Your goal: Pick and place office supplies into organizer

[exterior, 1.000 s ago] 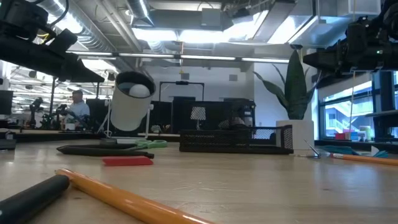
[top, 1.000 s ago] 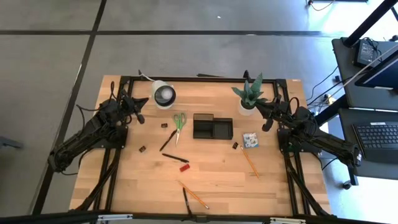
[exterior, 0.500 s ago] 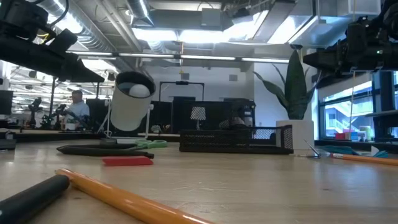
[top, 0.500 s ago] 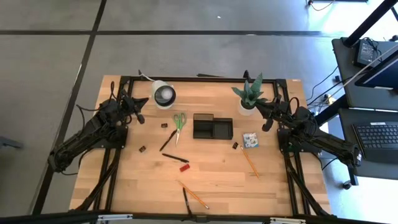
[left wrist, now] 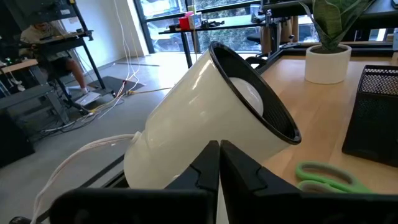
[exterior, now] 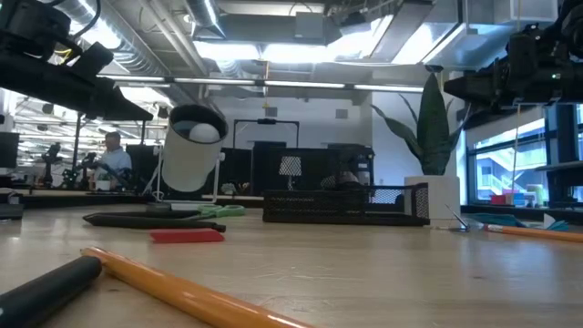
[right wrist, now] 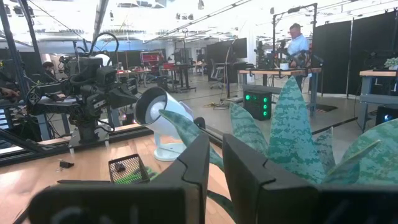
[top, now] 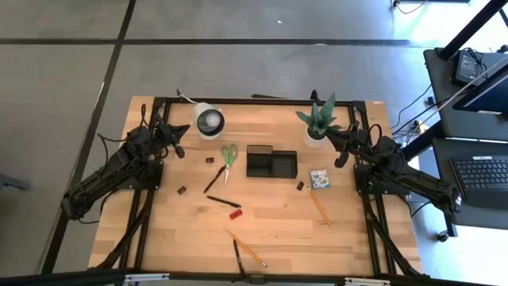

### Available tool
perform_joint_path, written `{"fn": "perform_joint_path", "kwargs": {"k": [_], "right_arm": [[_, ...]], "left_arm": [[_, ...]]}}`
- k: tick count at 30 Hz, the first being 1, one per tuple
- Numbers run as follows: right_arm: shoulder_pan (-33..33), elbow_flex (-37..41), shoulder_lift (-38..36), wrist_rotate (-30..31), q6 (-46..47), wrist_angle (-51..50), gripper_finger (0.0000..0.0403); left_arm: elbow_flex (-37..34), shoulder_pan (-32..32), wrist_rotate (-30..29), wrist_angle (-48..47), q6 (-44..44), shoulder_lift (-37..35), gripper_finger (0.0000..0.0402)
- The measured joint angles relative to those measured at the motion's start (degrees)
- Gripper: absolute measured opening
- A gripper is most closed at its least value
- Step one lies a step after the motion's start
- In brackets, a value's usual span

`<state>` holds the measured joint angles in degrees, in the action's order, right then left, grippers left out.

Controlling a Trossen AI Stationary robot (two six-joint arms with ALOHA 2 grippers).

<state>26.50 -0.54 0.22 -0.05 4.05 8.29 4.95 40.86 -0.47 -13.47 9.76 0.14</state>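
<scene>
The black organizer [top: 271,162] stands mid-table; it also shows in the low view [exterior: 346,205]. Green-handled scissors [top: 228,154] lie to its left, over a black pen [top: 214,179]. Nearer lie another pen [top: 224,202], a red marker [top: 236,214], an orange pencil [top: 248,249] and a third pen [top: 238,256]. Right of the organizer lie a blue pad [top: 320,179], a black clip [top: 300,186] and a second pencil [top: 320,206]. My left gripper [top: 181,151] hovers shut beside the lamp. My right gripper [top: 340,159] hovers slightly open by the plant. Neither touches anything.
A white round lamp [top: 209,121] stands at the far left and fills the left wrist view [left wrist: 205,118]. A potted plant [top: 317,123] [right wrist: 286,118] stands at the far right, just ahead of my right fingers. Two more clips [top: 209,160] [top: 182,190] lie left of the scissors.
</scene>
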Motion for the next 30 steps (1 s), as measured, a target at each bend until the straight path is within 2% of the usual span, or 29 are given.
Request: {"fn": "perform_joint_path", "kwargs": {"k": [12, 18, 23, 26, 30], "right_arm": [[0.00, -0.01, 0.00, 0.00, -0.01, 0.01, 0.0051], [0.00, -0.01, 0.00, 0.01, 0.00, 0.01, 0.0051], [0.01, 0.01, -0.01, 0.00, 0.35, 0.02, 0.0051], [0.00, -0.01, -0.01, 0.01, 2.30, 0.00, 0.0051], [0.01, -0.01, 0.00, 0.01, 6.74, 0.01, 0.0051]], "left_arm": [[0.00, 0.01, 0.00, 0.01, 0.10, 0.00, 0.0008], [0.00, 0.13, -5.77, 0.22, 13.01, 0.00, 0.0006], [0.00, 0.13, -6.47, 0.28, 19.70, 0.00, 0.0008], [0.00, 0.13, -6.40, 0.30, 18.57, 0.00, 0.0007], [0.00, 0.13, -5.48, 0.33, 11.66, 0.00, 0.0006]]}}
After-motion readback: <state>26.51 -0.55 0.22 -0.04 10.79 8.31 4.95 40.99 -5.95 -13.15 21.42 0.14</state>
